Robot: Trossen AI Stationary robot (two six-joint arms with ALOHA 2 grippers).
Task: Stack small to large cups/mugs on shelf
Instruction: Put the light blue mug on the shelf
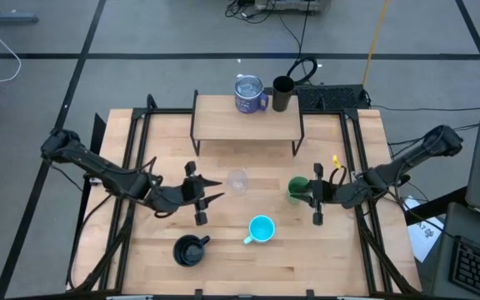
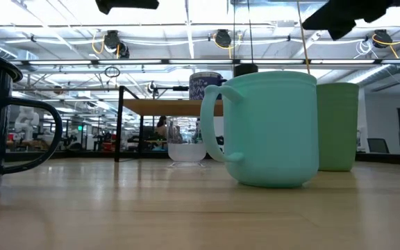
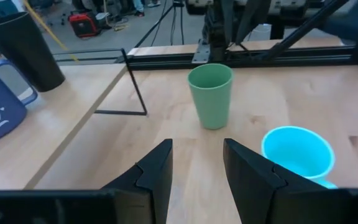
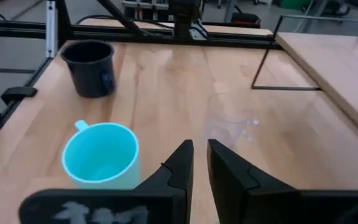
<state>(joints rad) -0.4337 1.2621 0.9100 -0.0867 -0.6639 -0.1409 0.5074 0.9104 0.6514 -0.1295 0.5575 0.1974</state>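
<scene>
My left pincer (image 1: 209, 198) hovers over the worktop (image 1: 223, 250) left of centre, fingers spread partway, holding and touching nothing. The clear glass (image 1: 237, 180) stands just beyond its tips. My right pincer (image 1: 316, 193) hangs on the right side, fingers nearly pressed together with only a thin slit between them, empty too; the green cup (image 1: 297, 188) sits just beside it, to its left. The cyan mug (image 1: 261, 229) stands near the front, between both pincers, and the dark mug (image 1: 190, 249) is further front-left. On the shelf (image 1: 223, 123) at the far side stands the blue mug (image 1: 248, 93). The black tumbler (image 1: 282, 93) stands right beside the blue mug, at the shelf's far right corner.
</scene>
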